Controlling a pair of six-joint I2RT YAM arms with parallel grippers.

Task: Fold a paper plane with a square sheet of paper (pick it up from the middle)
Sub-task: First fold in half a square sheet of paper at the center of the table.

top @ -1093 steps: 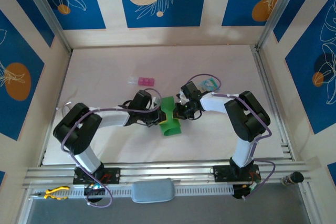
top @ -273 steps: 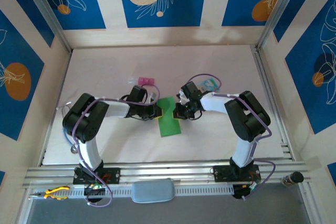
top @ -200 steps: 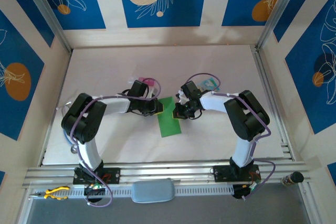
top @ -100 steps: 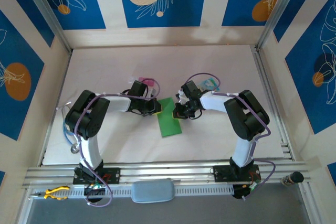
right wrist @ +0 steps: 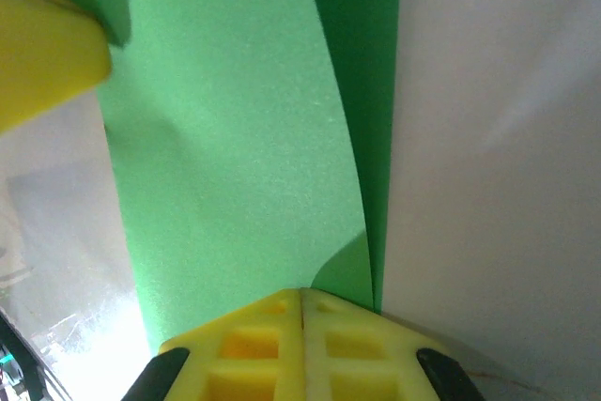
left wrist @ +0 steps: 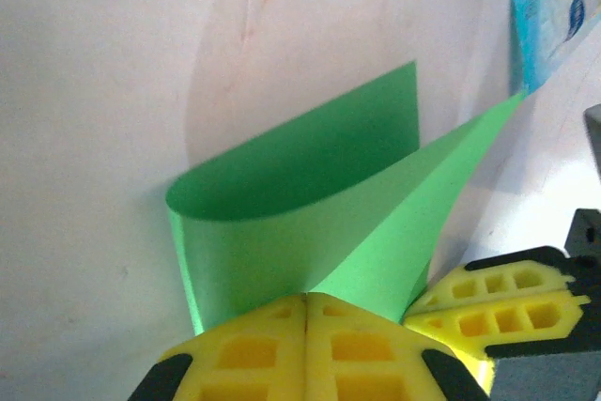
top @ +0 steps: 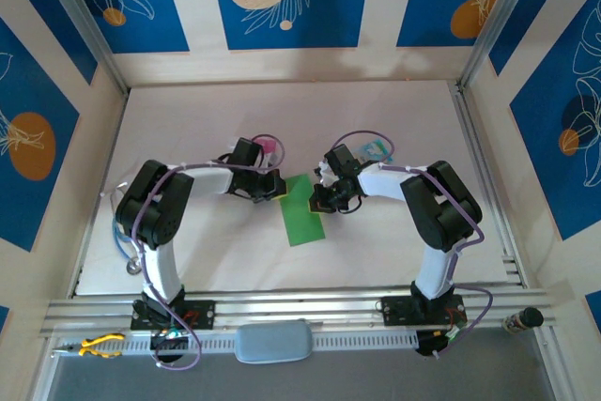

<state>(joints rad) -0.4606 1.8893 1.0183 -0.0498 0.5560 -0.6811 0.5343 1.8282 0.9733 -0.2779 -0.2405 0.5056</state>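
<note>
The square sheet of paper (top: 302, 215) is bright green, doubled into a long strip on the white table between my two grippers. My left gripper (top: 275, 188) is at its far left corner, and my right gripper (top: 321, 196) at its far right edge. In the left wrist view the left gripper (left wrist: 307, 300) is shut, and the paper (left wrist: 310, 223) curls up from its tips in a loop. In the right wrist view the right gripper (right wrist: 301, 294) is shut on the paper (right wrist: 235, 157), whose layers run away from the tips. No paper plane shape shows.
A small pink block (top: 269, 146) lies just beyond the left gripper. A pale blue printed packet (top: 376, 150) lies behind the right wrist. Patterned walls and metal rails fence the white table (top: 207, 110). The right gripper's yellow fingers (left wrist: 498, 298) sit close beside the left one.
My left gripper is shut on the paper's far left corner and has moved slightly forward and left, covering more of the pink block. The right arm has stayed put.
</note>
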